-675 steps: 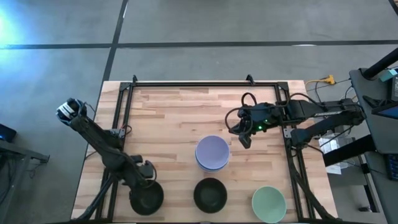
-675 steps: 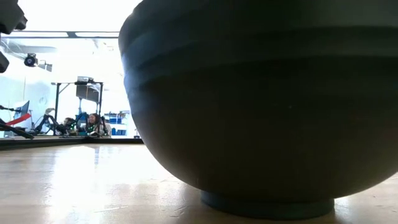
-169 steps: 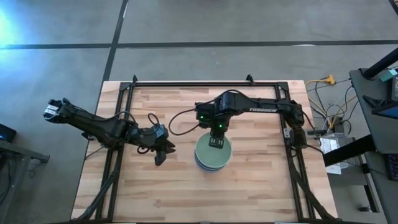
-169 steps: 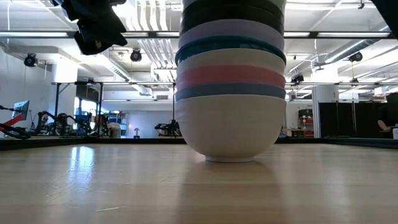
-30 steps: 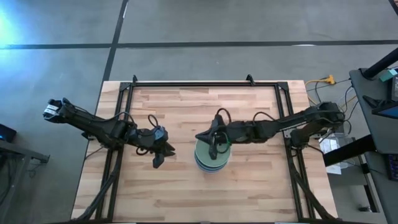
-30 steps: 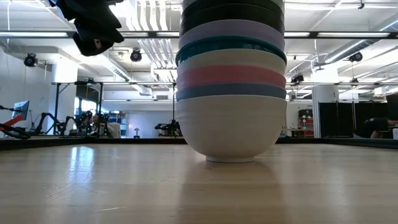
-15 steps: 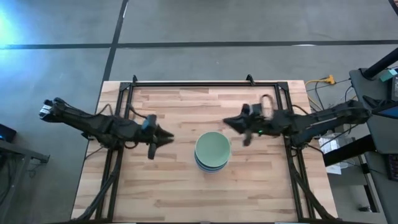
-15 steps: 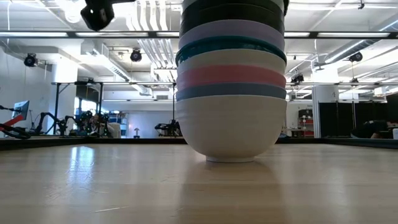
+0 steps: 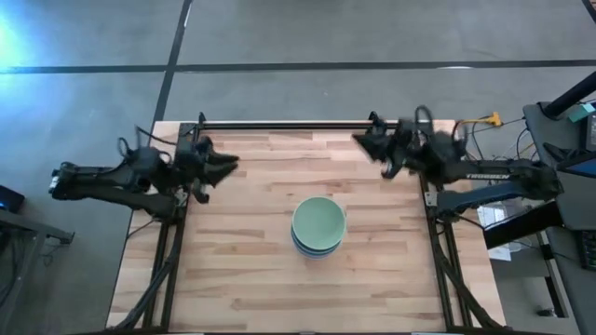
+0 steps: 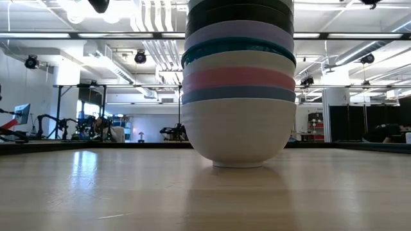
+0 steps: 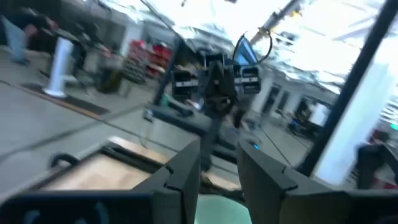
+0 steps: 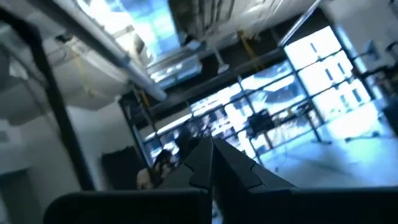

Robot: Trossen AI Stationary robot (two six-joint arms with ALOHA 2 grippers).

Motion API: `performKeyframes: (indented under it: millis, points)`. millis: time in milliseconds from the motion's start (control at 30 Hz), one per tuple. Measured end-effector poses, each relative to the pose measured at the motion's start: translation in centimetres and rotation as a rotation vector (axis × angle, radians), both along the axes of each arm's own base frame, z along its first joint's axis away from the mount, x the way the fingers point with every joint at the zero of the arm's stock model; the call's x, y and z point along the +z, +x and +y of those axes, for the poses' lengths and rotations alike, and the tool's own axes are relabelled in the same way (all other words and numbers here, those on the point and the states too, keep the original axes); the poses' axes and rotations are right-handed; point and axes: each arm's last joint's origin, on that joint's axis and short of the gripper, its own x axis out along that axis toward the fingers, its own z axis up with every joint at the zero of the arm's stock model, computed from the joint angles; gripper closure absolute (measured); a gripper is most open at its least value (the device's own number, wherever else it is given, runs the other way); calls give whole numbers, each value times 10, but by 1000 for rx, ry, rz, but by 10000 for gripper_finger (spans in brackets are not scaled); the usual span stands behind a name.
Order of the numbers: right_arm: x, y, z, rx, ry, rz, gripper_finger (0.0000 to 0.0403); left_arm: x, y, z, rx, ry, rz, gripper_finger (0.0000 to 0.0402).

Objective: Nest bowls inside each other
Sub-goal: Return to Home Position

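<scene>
The bowls stand nested in one stack (image 9: 318, 226) at the table's middle, with the pale green bowl (image 9: 319, 219) on top. In the low view the stack (image 10: 237, 90) rests on its white bottom bowl's foot; above it show blue, pink, white, teal, lavender and black rims. My left gripper (image 9: 231, 162) is raised near the far left corner, its fingers (image 11: 186, 177) a little apart and empty. My right gripper (image 9: 358, 141) is raised near the far right corner, shut and empty (image 12: 211, 158).
A black metal frame (image 9: 279, 124) runs along the table's far edge and down both sides. Bare wooden table top (image 9: 242, 279) lies all around the stack. Beyond the table is a workshop room with stands and equipment (image 10: 77, 122).
My right gripper has left the top of the stack and drawn back up toward the table's far right corner. My left gripper has risen and drawn back toward the far left corner. The stack has stayed still.
</scene>
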Motion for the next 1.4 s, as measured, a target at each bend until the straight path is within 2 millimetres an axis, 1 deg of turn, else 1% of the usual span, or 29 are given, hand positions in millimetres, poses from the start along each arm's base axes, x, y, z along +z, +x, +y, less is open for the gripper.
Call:
performKeyframes:
  millis: [100, 200, 267, 367, 433, 467, 533, 600, 633, 700, 733, 833, 867, 900, 967, 1000, 1067, 1133, 1200, 1233, 1267, 1367, 1400]
  points:
    - [11, -18, -24, -50, -22, -64, 394, 6, -16, 8, 63, 33, -51, 311]
    - [20, -45, -31, -119, -53, -137, 394, 8, -30, 11, 99, 55, -63, 311]
    - [20, -63, -31, -162, -77, -153, 394, 10, -52, 11, 103, 55, -97, 311]
    - [15, -89, -26, -241, -78, -146, 394, 4, -80, 12, 148, 37, -114, 311]
    - [6, -106, -22, -308, -62, -120, 394, -2, -97, 13, 186, 20, -154, 311]
    - [1, -113, -20, -333, -51, -109, 394, -5, -106, 13, 200, 11, -201, 311]
    - [-10, -127, -16, -347, -32, -122, 394, -11, -118, 13, 223, -3, -268, 311]
    - [-22, -139, -11, -328, -1, -154, 394, -27, -118, 14, 237, -18, -247, 311]
    - [-28, -146, -8, -318, 12, -174, 394, -31, -115, 14, 236, -34, -261, 311]
    - [-43, -156, -4, -293, 55, -195, 394, -41, -107, 14, 233, -57, -229, 311]
    - [-52, -160, -3, -279, 83, -199, 394, -41, -105, 14, 224, -75, -239, 311]
    - [-77, -168, 1, -227, 163, -221, 394, -56, -84, 15, 198, -152, -174, 311]
    - [-85, -168, 1, -215, 186, -216, 394, -65, -76, 14, 187, -167, -126, 311]
    - [-89, -166, 0, -200, 206, -215, 394, -75, -69, 14, 179, -185, -87, 311]
    - [-101, -159, -2, -168, 240, -162, 394, -80, -64, 14, 165, -205, -111, 311]
    - [-101, -157, -2, -161, 246, -158, 394, -86, -61, 14, 166, -208, -107, 311]
    - [-107, -154, -3, -138, 265, -152, 394, -99, -59, 15, 177, -222, -81, 311]
    - [-115, -151, -4, -119, 295, -118, 394, -107, -60, 15, 183, -257, -114, 311]
    - [-122, -149, -3, -63, 320, -105, 394, -118, -62, 15, 188, -288, -136, 311]
    - [-123, -148, -3, -30, 328, -108, 394, -124, -61, 15, 180, -303, -134, 311]
    - [-128, -146, -3, -2, 340, -91, 394, -133, -56, 15, 183, -307, -96, 311]
    - [-145, -140, -4, 38, 384, -30, 394, -138, -54, 15, 173, -322, -118, 311]
    - [-151, -138, -5, 38, 397, -23, 394, -143, -52, 15, 176, -339, -109, 311]
